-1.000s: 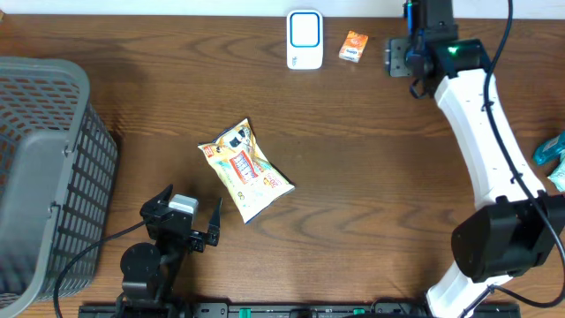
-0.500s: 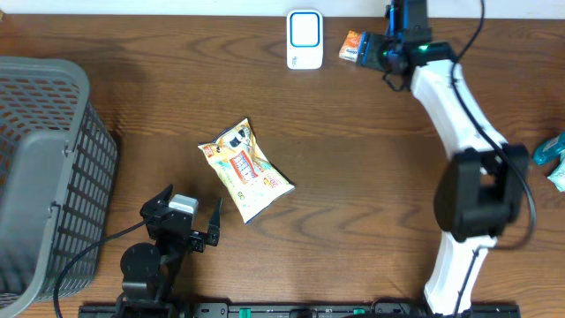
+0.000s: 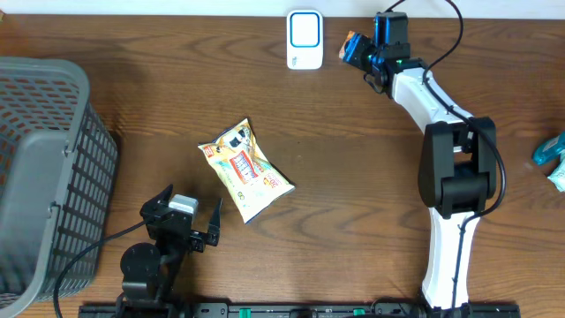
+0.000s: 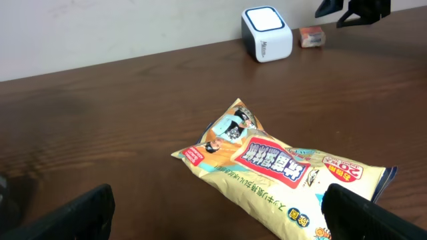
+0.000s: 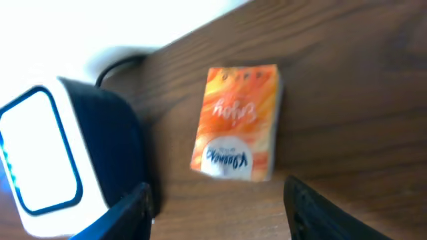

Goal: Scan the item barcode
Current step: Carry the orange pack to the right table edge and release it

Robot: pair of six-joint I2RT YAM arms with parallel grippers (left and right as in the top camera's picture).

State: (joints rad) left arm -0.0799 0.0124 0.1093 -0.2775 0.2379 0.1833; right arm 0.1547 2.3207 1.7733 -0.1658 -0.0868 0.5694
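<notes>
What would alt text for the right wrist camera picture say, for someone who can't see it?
A small orange box lies on a wooden table, just ahead of the open right gripper. A white barcode scanner stands to its left.

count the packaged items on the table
3: yellow snack bag mid-table, orange pack beside the scanner, teal packet cut off at right edge; the basket might hide more.

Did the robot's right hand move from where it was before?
Yes. The right gripper slid left, toward the white box-shaped scanner, which stayed put. It now hangs over the small orange packet beside that scanner.
</notes>
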